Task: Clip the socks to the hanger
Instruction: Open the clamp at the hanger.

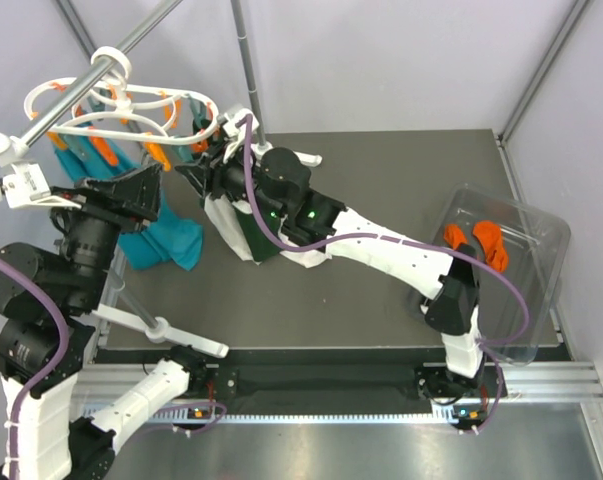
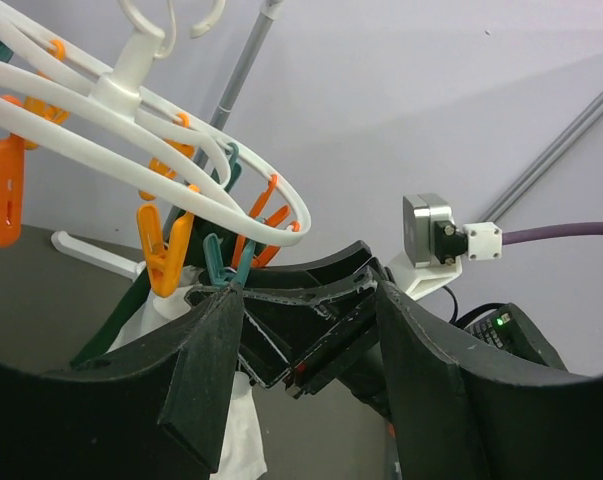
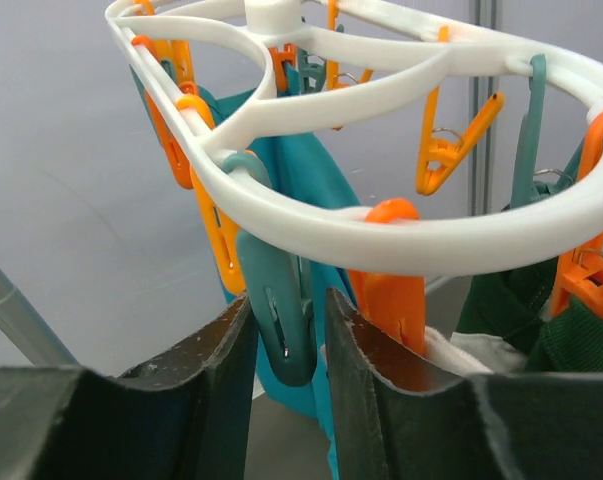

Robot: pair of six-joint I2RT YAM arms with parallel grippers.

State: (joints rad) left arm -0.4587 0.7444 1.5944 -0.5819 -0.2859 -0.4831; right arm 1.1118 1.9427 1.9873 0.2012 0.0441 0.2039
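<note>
- Hanging by its hook from the grey rail (image 1: 146, 30), the hanger (image 1: 121, 98) sits at the table's far left. Its ring is about level, long axis running left to right in the overhead view, clips dangling down.
- Right gripper (image 3: 289, 303) is up under the ring's right end, fingers a narrow gap apart either side of a teal clip (image 3: 279, 330). I cannot tell whether they press it.
- Left gripper (image 2: 306, 300) is spread wide, nothing between its fingers, aimed up at the ring.
- The orange socks (image 1: 476, 242) lie bunched in the clear bin (image 1: 541, 225), far right, well apart from the hanger.
</note>
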